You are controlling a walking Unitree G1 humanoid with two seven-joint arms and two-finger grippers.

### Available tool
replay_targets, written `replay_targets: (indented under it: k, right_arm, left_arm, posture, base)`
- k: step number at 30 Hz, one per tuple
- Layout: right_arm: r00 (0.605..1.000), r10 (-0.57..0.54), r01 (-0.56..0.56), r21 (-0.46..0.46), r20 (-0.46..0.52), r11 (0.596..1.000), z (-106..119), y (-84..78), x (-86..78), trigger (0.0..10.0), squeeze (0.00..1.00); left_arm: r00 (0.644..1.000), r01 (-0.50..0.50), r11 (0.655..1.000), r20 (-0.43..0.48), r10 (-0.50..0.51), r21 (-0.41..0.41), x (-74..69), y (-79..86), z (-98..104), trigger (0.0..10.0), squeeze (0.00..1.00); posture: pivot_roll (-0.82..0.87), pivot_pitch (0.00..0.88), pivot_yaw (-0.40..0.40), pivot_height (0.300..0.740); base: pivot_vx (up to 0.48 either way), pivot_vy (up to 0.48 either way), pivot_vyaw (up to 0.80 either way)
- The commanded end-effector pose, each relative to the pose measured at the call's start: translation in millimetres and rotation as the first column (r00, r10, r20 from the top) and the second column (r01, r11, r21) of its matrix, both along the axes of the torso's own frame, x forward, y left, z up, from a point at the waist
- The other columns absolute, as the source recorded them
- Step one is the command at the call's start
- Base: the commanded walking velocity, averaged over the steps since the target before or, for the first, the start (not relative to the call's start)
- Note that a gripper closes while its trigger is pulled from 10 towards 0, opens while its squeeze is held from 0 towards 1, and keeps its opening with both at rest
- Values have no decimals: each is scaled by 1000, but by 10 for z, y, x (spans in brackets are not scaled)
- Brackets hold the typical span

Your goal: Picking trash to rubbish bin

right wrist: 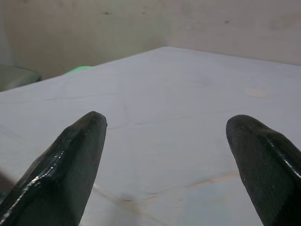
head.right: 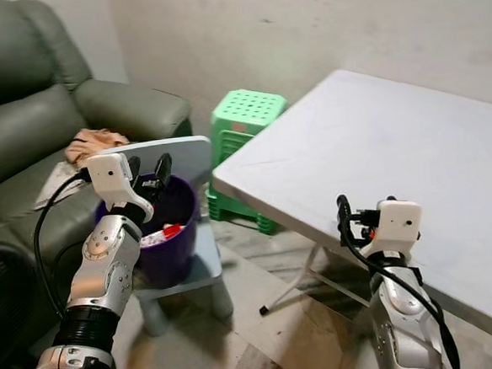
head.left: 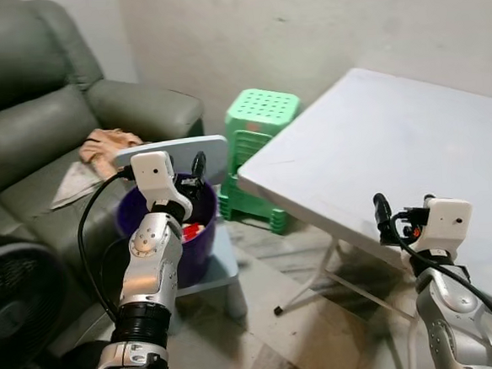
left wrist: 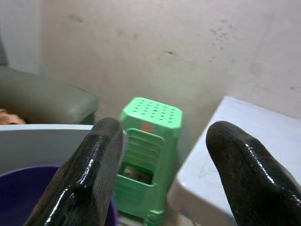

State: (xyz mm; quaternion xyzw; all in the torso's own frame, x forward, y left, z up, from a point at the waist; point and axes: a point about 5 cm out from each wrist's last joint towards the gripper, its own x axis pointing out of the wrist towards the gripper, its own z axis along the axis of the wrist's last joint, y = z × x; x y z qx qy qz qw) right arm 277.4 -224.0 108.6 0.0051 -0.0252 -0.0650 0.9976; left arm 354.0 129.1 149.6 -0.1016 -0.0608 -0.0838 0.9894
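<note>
Left eye view: your left gripper (head.left: pixel 196 173) hovers with fingers spread and empty over the purple rubbish bin (head.left: pixel 201 238), where red and white trash (head.left: pixel 190 231) lies just below them. The drop looks done; next, withdraw. Your right gripper (right wrist: pixel 171 155) hangs open over the white table (head.left: pixel 412 139).

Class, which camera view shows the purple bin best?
The left eye view: the bin shows its rim, wall and red trash inside, under the left gripper. The right eye view matches. The left wrist view catches one corner; the right wrist view faces the table.
</note>
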Motion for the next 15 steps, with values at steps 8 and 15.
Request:
replay_targets:
  k: [8, 15]
  right_arm:
    - [1000, -17, 17, 11, 9, 1000, 17, -17, 27, 10000, 0]
    - [1000, -15, 15, 22, 11, 1000, 8, 17, 41, 10000, 0]
  left_arm:
    - [999, 29, 1000, 23, -29, 5, 34, -16, 66, 10000, 0]
    - [999, 20, 1000, 25, -21, 7, 53, 1, 78, 10000, 0]
  posture:
    - [-34, 23, -12, 740]
    - [-29, 14, -6, 740]
  base:
    - [0, 0, -756]
    - [0, 374, -756]
